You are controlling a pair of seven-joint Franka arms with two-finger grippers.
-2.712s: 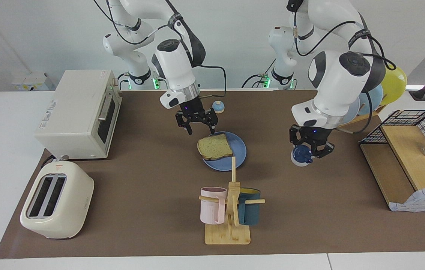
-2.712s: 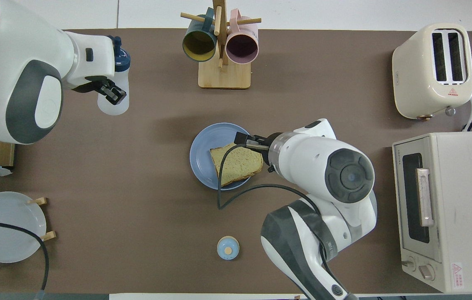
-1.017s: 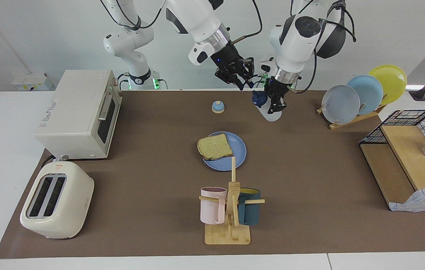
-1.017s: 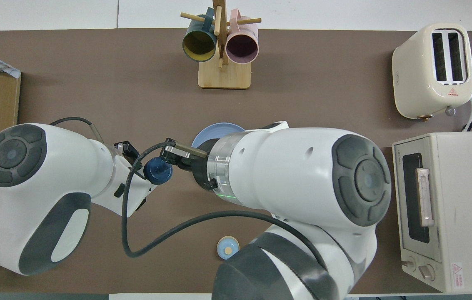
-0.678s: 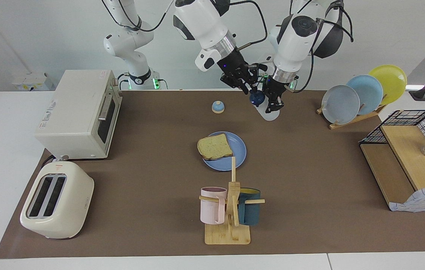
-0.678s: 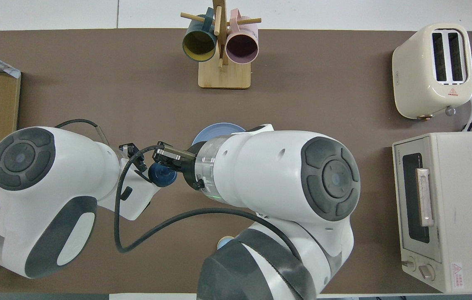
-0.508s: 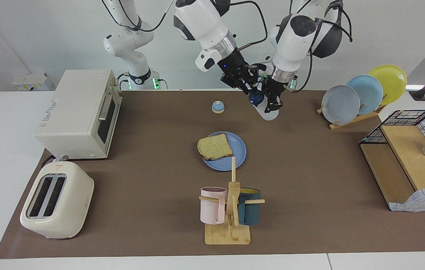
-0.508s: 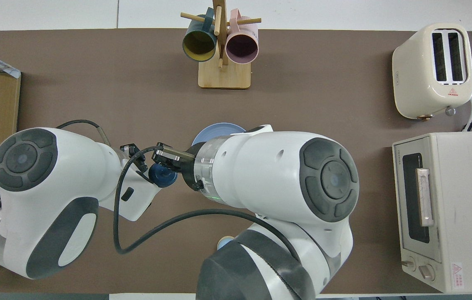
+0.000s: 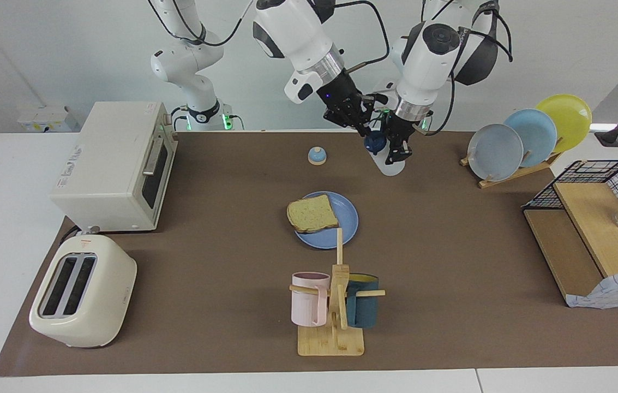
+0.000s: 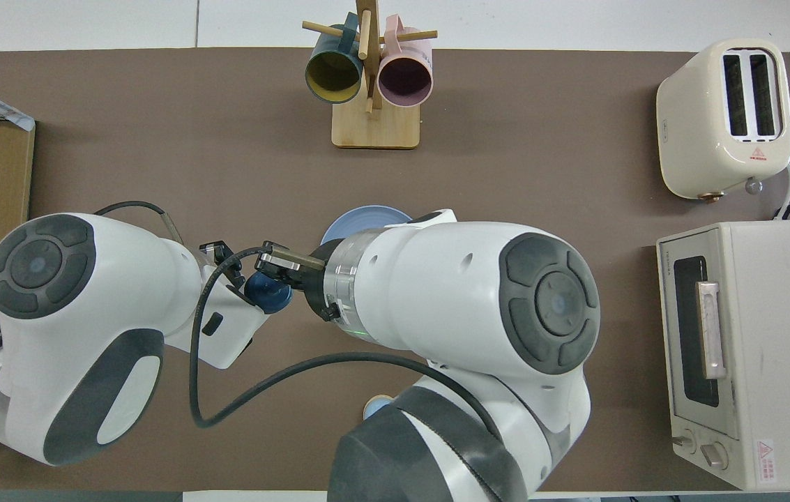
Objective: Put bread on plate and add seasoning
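The bread (image 9: 313,214) lies on the blue plate (image 9: 346,229) at mid-table, overhanging its rim toward the right arm's end. In the overhead view only a sliver of the plate (image 10: 361,219) shows and the bread is hidden under the right arm. My left gripper (image 9: 397,153) is shut on the seasoning bottle (image 9: 390,164), held tilted in the air over the mat, nearer to the robots than the plate. Its navy cap (image 9: 374,143) also shows from above (image 10: 267,293). My right gripper (image 9: 364,126) is at the cap.
A small blue-domed bell (image 9: 317,156) sits near the robots. A mug rack (image 9: 336,305) stands farther out than the plate. A toaster (image 9: 82,297) and a toaster oven (image 9: 115,164) are at the right arm's end. A plate rack (image 9: 527,139) and a wire shelf (image 9: 592,229) are at the left arm's end.
My left gripper has carried the seasoning from the left arm's end through the air toward the robots. My right gripper has risen off the bread and closed in on the cap.
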